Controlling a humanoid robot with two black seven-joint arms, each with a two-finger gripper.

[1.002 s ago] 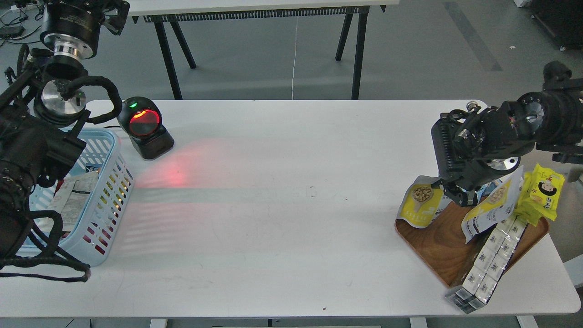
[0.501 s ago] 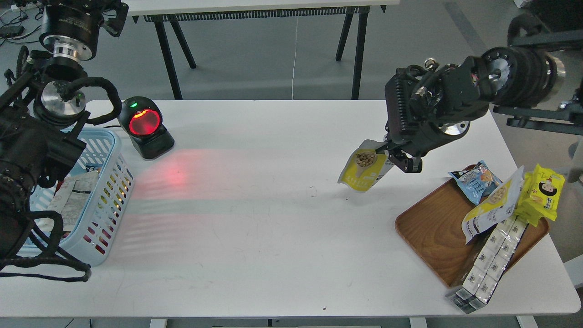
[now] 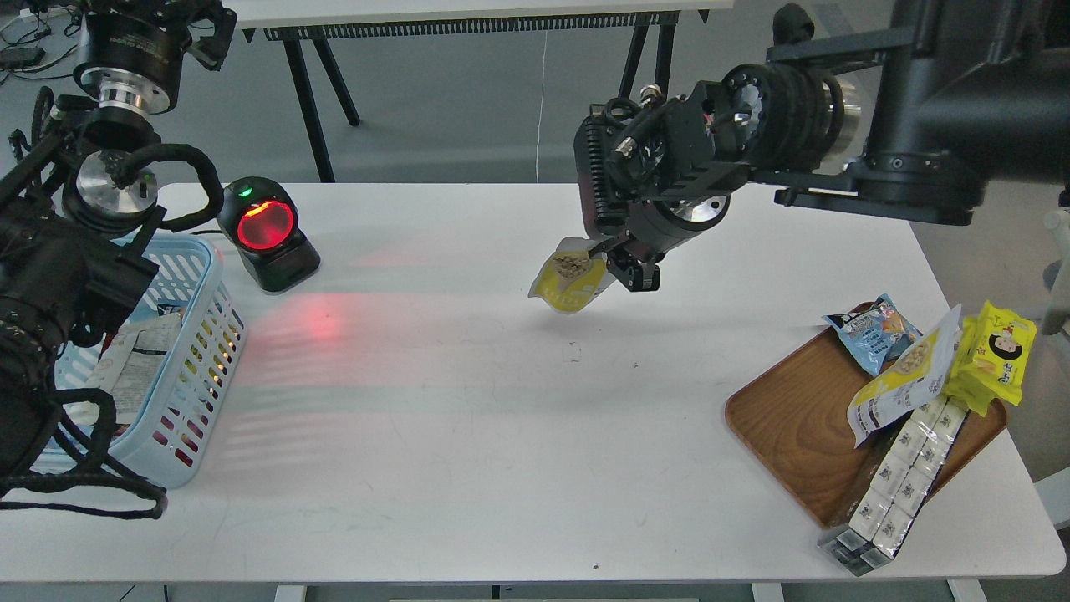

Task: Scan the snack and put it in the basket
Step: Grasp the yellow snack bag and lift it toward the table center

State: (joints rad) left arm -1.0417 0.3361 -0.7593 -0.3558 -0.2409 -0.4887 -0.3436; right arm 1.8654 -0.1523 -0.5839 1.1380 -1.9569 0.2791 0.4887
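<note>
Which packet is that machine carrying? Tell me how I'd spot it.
Look above the middle of the white table, where the right gripper hangs. The snack pinched there is a grey-white pouch with a yellow panel picturing beans. Its twin leans on the wooden tray; only this one is in the air.

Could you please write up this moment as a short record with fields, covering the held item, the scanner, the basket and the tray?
held item: snack, a yellow-panel bean pouch, gripped by the right gripper above the table's middle
scanner: black scanner, window glowing red, red light cast on the white table
basket: light-blue basket at the left edge, with paper-like items inside
tray: wooden tray at right, holding a twin bean pouch, a light-blue bag and yellow packs
left gripper: not identifiable
</note>
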